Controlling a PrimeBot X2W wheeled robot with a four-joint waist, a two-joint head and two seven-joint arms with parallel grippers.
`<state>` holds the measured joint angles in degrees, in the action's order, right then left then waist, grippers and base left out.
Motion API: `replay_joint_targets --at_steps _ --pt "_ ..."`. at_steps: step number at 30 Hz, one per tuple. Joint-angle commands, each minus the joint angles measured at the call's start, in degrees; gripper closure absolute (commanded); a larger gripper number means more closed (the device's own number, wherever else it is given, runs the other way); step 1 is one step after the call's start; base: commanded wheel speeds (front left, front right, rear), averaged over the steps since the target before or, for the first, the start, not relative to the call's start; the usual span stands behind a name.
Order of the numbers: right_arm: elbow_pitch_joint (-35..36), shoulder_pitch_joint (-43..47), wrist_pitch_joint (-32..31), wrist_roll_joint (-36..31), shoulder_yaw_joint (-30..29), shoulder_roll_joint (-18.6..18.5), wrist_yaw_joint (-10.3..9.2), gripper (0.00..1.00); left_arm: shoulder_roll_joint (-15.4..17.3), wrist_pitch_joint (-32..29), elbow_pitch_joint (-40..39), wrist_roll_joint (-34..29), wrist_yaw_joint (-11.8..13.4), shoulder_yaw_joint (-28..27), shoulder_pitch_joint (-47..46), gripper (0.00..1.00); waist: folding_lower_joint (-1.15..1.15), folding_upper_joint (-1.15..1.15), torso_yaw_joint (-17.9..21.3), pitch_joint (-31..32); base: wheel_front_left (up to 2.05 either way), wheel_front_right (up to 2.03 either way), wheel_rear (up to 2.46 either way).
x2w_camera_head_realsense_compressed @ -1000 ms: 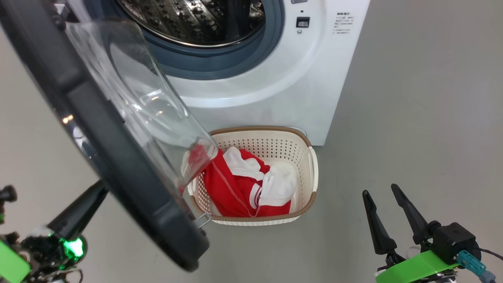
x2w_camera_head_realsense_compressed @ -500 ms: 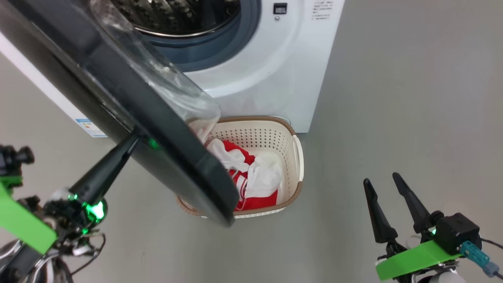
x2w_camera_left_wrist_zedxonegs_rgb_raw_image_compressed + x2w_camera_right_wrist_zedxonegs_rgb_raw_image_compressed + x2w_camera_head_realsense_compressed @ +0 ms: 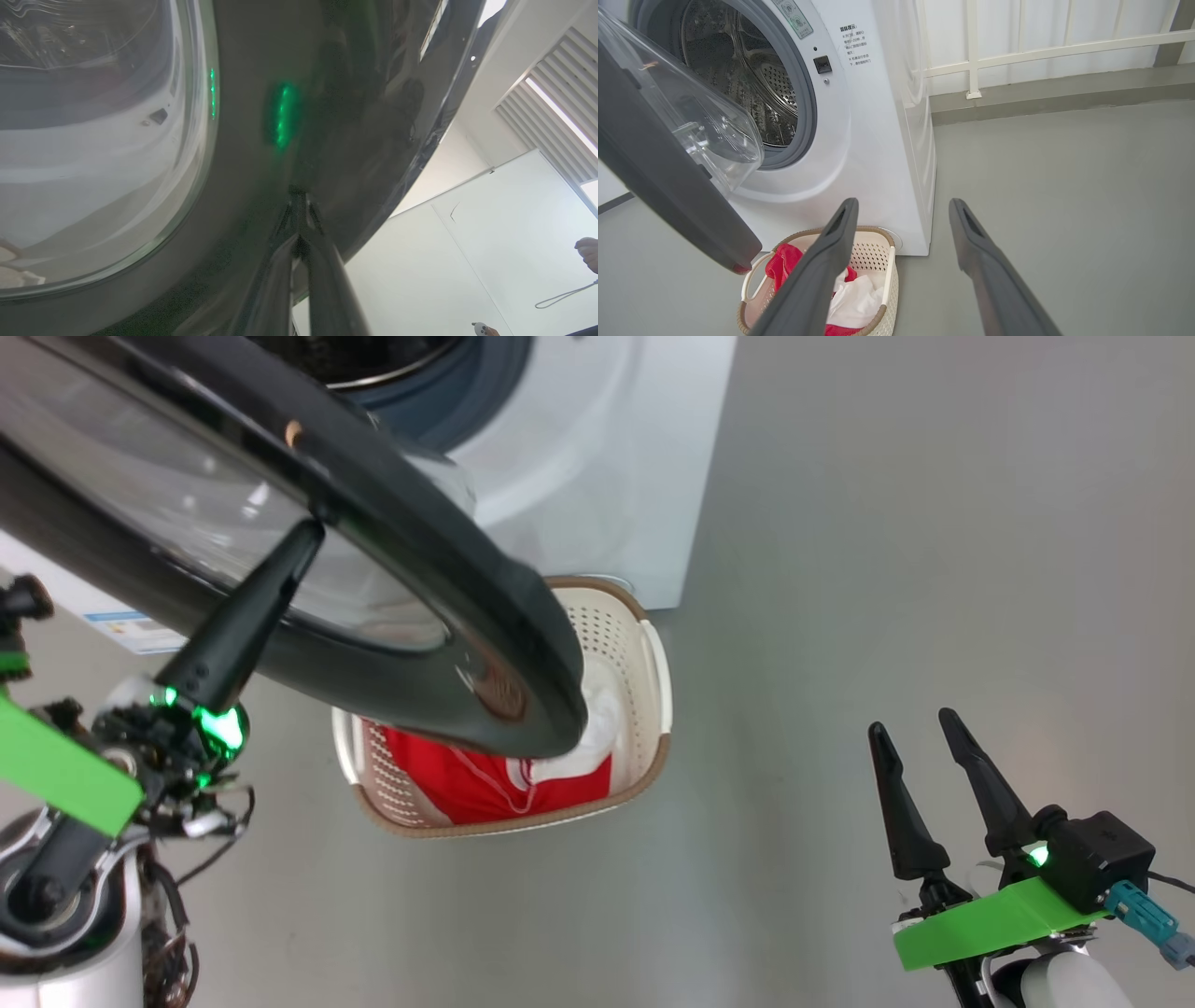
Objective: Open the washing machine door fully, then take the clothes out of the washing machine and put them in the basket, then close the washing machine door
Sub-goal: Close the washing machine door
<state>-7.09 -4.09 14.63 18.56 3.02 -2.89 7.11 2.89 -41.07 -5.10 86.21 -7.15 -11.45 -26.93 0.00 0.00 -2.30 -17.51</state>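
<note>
The washing machine door (image 3: 420, 569) hangs half swung in front of the white washing machine (image 3: 597, 448), its glossy black rim (image 3: 303, 116) towards me. My left gripper (image 3: 306, 534) is shut, its tips (image 3: 299, 233) pressed against the rim's outer face with nothing held. The basket (image 3: 653, 663) stands on the floor below the door, which hides part of it, and holds the red and white clothes (image 3: 448, 775). At the lower right my right gripper (image 3: 913, 723) is open and empty, well away from the basket. In the right wrist view the door (image 3: 668, 186), drum opening (image 3: 752, 84), basket (image 3: 887, 261) and clothes (image 3: 784, 261) sit beyond that gripper (image 3: 903, 203).
Bare grey floor (image 3: 887, 569) stretches to the right of the machine. A white railing (image 3: 971, 56) and wall stand behind it. A small blue label (image 3: 131, 630) marks the machine's side. A person's hand (image 3: 588, 252) shows at the right edge of the left wrist view.
The head camera has turned, so the whole picture has shifted. The door has swung towards the machine and now covers more of the basket. My left gripper has risen and pushes on its outer face.
</note>
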Motion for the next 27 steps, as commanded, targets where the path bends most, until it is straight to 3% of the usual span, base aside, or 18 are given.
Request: replay_joint_targets --at_steps 1,14,27 --pt "1.6 -1.6 0.4 0.8 1.3 0.0 0.37 0.00 1.9 1.0 -1.0 -0.6 -0.3 -1.1 -2.1 1.00 0.00 0.00 1.5 -1.3 0.00 0.00 0.00" --pt "1.9 -2.9 0.4 2.2 2.0 0.0 0.37 0.00 5.4 14.3 4.9 -3.9 -0.3 6.6 -10.5 1.00 0.00 0.00 4.9 -3.2 0.00 0.00 0.00" --pt "2.0 -3.6 0.4 3.4 2.6 0.0 0.37 0.00 11.5 28.8 12.6 -5.2 -0.3 13.1 -17.8 1.00 0.00 0.00 7.6 -4.2 0.00 0.00 0.00"
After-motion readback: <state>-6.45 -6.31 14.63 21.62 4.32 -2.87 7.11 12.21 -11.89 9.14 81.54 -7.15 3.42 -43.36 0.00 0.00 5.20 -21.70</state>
